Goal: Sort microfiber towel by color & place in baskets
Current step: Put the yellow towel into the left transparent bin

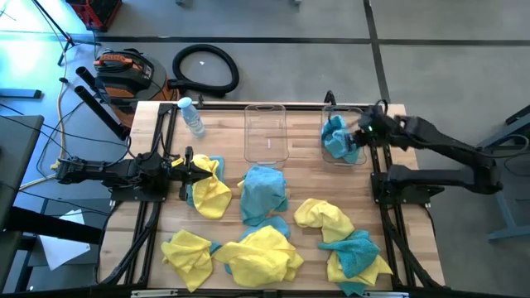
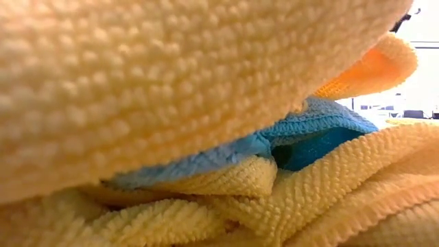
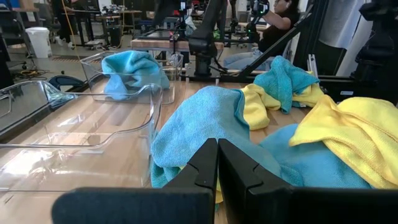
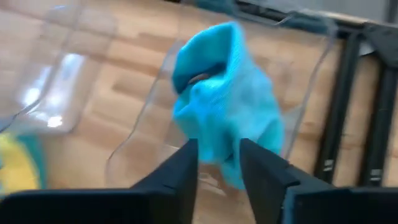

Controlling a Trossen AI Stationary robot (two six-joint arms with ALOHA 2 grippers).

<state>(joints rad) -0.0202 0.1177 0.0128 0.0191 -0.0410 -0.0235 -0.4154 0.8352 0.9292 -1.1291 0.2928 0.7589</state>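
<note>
Mostly yellow towels [image 2: 171,103] blocking low view, table hidden

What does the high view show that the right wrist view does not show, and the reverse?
Only the high view shows the left pincer among the loose towels, the small bottle, and the many yellow towels on the table. Only the right wrist view shows the right pincer open, with the teal towel between and beyond its fingers. Both show the teal towel over the right basket, and the empty basket beside it.
</note>
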